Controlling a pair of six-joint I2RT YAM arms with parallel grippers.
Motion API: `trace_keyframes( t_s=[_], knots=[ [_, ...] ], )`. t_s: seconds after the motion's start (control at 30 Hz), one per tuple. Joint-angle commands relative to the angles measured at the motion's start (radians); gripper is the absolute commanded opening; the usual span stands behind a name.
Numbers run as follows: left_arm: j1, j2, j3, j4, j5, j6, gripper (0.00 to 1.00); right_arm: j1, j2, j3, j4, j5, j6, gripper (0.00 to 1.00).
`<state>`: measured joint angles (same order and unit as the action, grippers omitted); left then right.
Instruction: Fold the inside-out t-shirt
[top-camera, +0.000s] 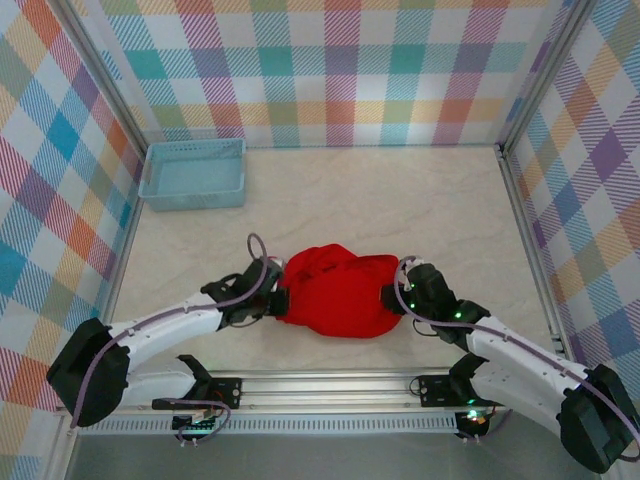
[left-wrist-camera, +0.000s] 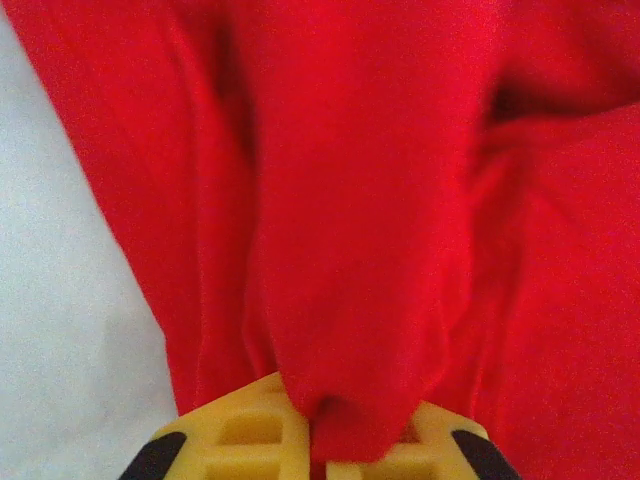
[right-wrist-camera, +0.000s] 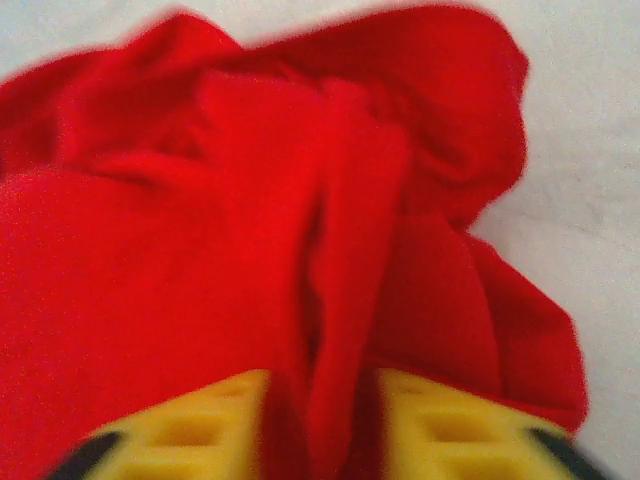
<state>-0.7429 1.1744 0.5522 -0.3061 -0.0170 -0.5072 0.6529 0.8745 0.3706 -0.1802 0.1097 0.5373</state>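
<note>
The inside-out t-shirt lies bunched in a red heap near the front middle of the table. My left gripper is at the heap's left edge. In the left wrist view its yellow fingers are nearly together, with a fold of the red cloth pinched between them at the left gripper. My right gripper is at the heap's right edge. In the right wrist view its yellow fingers stand apart at the right gripper. A ridge of the shirt runs loosely through the gap.
A light blue basket stands at the table's back left corner. Checked walls close off the left, back and right sides. The pale tabletop stretches bare behind the shirt. A metal rail runs along the near edge.
</note>
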Motion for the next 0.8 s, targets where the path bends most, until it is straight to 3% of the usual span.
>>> trace_keyframes(
  t_s=[0.0, 0.13, 0.23, 0.37, 0.53, 0.77],
  knots=[
    [-0.003, -0.102, -0.057, 0.008, -0.053, -0.063, 0.19, -0.004, -0.014, 0.125, -0.151, 0.028, -0.022, 0.5],
    [-0.002, -0.198, -0.087, 0.019, -0.039, -0.058, 0.41, 0.006, 0.048, 0.297, -0.248, 0.019, -0.121, 0.61],
    [-0.002, -0.231, -0.083, 0.021, -0.048, -0.06, 0.59, 0.043, 0.165, 0.415, -0.288, 0.001, -0.131, 0.62],
    [0.007, -0.237, -0.072, 0.013, -0.098, -0.074, 0.7, 0.103, 0.382, 0.594, -0.379, 0.026, -0.112, 0.62],
    [0.066, -0.203, -0.054, 0.065, -0.032, -0.087, 0.72, 0.123, 0.604, 0.738, -0.424, -0.007, -0.067, 0.6],
    [0.076, -0.103, -0.029, 0.113, 0.029, -0.059, 0.6, 0.129, 0.803, 0.853, -0.445, 0.001, -0.025, 0.53]
  ],
)
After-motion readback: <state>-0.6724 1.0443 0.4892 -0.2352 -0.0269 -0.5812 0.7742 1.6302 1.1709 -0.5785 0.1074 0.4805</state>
